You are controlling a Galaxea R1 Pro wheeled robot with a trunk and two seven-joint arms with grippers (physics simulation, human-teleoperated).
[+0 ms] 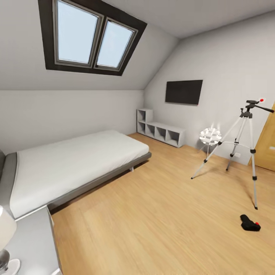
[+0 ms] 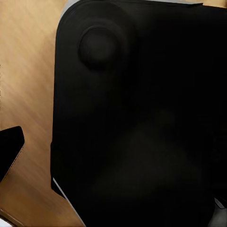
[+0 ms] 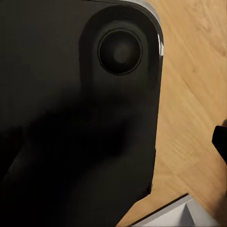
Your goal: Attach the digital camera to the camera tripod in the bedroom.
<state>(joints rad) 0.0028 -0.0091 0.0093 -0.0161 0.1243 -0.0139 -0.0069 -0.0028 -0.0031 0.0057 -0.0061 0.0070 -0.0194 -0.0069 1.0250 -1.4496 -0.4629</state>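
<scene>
Two task things stand apart: the camera (image 1: 250,223) lies on the floor (image 1: 160,214) just beside the tripod (image 1: 244,145)'s near foot. Either tool's state: cannot tell.

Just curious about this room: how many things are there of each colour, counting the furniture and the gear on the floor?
Black: 2, camera and TV
White or grey: 5, bed, shelves, globe lamp, bedside table, table lamp
Silver: 1, tripod
Total: 8
</scene>
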